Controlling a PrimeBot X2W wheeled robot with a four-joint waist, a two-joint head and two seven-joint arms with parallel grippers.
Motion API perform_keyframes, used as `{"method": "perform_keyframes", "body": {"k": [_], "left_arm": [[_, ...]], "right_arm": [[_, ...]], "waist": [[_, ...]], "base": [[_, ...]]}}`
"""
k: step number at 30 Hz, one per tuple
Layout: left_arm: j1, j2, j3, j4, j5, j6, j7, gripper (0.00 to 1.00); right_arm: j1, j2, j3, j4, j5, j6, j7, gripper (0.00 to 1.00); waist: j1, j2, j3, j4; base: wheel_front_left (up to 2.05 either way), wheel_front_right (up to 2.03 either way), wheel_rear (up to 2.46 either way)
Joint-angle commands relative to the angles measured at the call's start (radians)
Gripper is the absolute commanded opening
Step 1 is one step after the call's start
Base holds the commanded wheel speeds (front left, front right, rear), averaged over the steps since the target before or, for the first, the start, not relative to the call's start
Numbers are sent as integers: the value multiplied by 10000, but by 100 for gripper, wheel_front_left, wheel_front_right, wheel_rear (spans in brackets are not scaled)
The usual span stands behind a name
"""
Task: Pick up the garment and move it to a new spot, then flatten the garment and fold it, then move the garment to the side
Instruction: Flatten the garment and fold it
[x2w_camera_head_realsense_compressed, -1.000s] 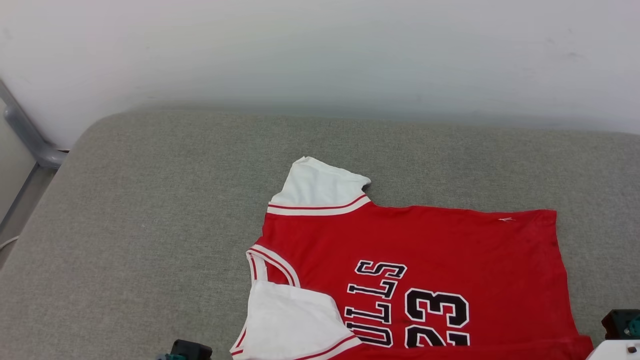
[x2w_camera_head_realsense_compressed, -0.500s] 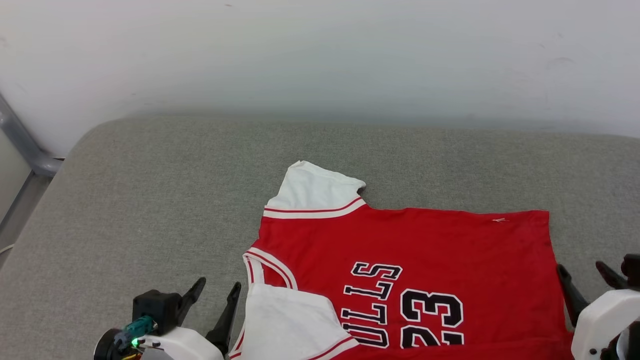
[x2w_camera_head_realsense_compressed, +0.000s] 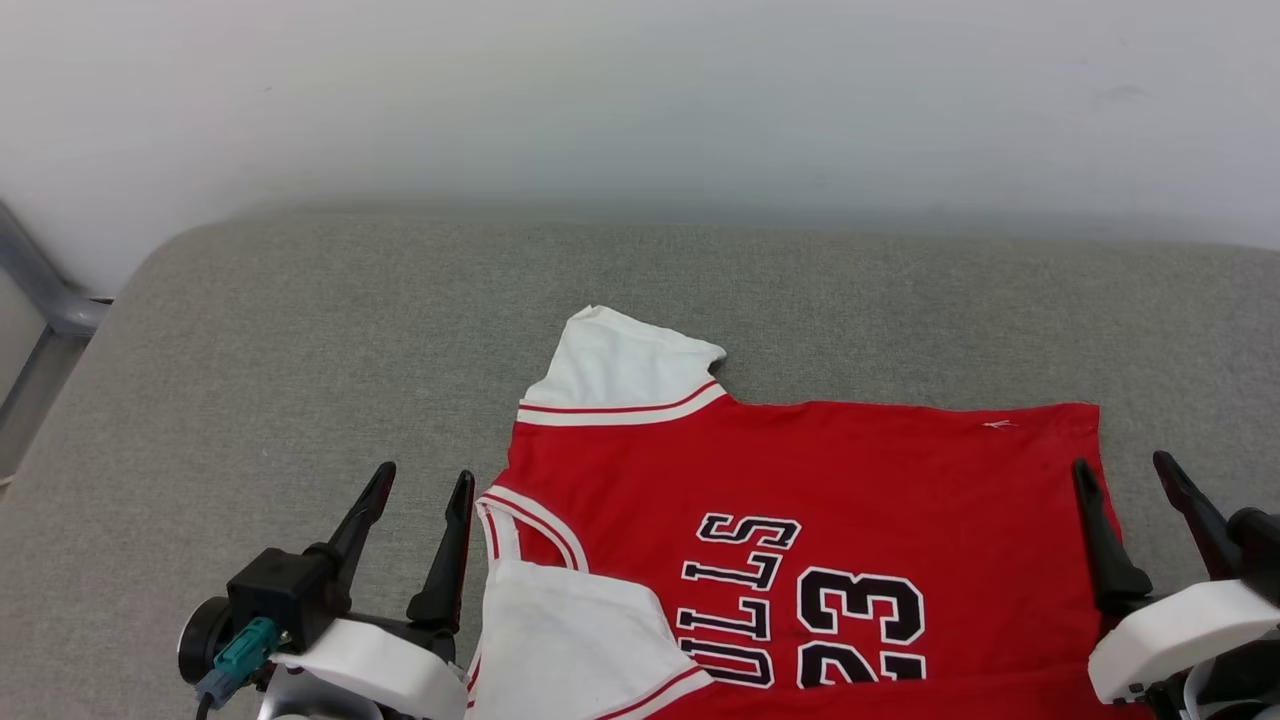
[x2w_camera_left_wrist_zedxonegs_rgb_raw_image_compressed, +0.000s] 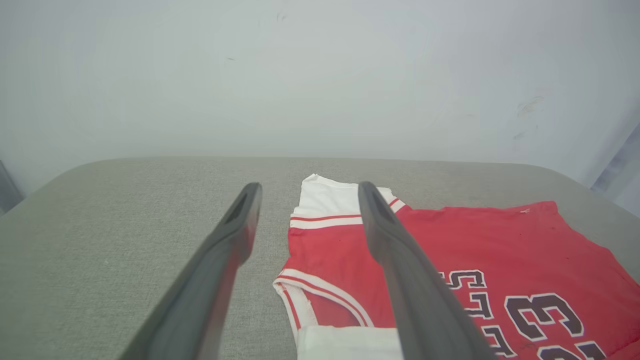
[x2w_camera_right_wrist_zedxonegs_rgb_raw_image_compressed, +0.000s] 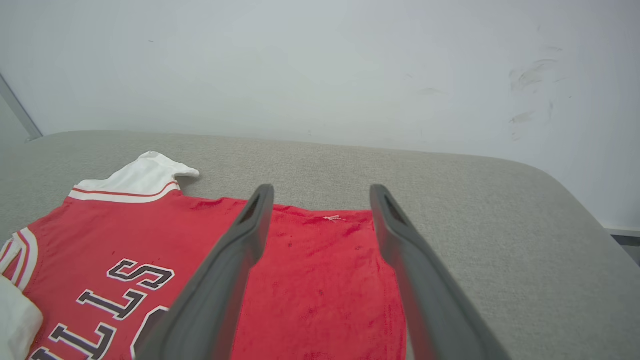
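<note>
The garment (x2w_camera_head_realsense_compressed: 850, 500) was just released, pincers opened wide
It is laid print-up at the front edge of the grey cushion (x2w_camera_head_realsense_compressed: 300, 350), between the empty left pincer (x2w_camera_head_realsense_compressed: 425, 476) and right pincer (x2w_camera_head_realsense_compressed: 1120, 462); folding is expected next.

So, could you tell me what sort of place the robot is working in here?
Probably an indoor room, perhaps a test space: a grey fabric-covered pad against a plain white wall, a grey metal bar at its left, and a red jersey laid out on it.
</note>
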Motion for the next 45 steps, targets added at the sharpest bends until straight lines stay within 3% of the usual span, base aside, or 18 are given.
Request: {"method": "perform_keyframes", "body": {"k": [1,5,11,16,22,26,33,45], "left_arm": [[94,-154,242,31,250,-242,-33,100],[-281,-227,533,269,634,-843,-32,100],[-1671,187,619,698,482,-1702,553,100],[-3414,701,464,1123,292,-2446,2213,100],[-5344,1263,59,2242,-590,-3377,5193,100],[-6376,1590,-170,2947,-1185,-3590,6963,100],[-7874,1964,-541,3994,-1447,-3690,8913,100],[-9274,1972,-643,5376,-1321,-3691,9813,100]], "right_arm": [[-181,82,59,48,-51,-9,-145,100],[-373,143,232,40,-99,-9,-297,100],[-775,151,425,-207,-157,-9,-445,100],[-1148,245,572,-412,-251,-9,-507,100],[-1541,468,807,-391,-313,-9,-665,100],[-1741,566,961,-244,-326,-9,-827,100],[-2048,693,1293,-49,-282,-9,-1111,100],[-2557,764,1743,211,-374,-9,-1244,100]], "waist": [[0,-1,134,-107],[0,-1,493,-353],[0,-1,1346,-903],[0,-1,2162,-1430],[0,-1,2911,-2081],[0,-1,3283,-2447],[0,-1,3890,-2875],[0,-1,4706,-3249]], "base": [[0,0,0],[0,0,0],[0,0,0],[0,0,0],[0,0,0],[0,0,0],[0,0,0],[0,0,0]]}}
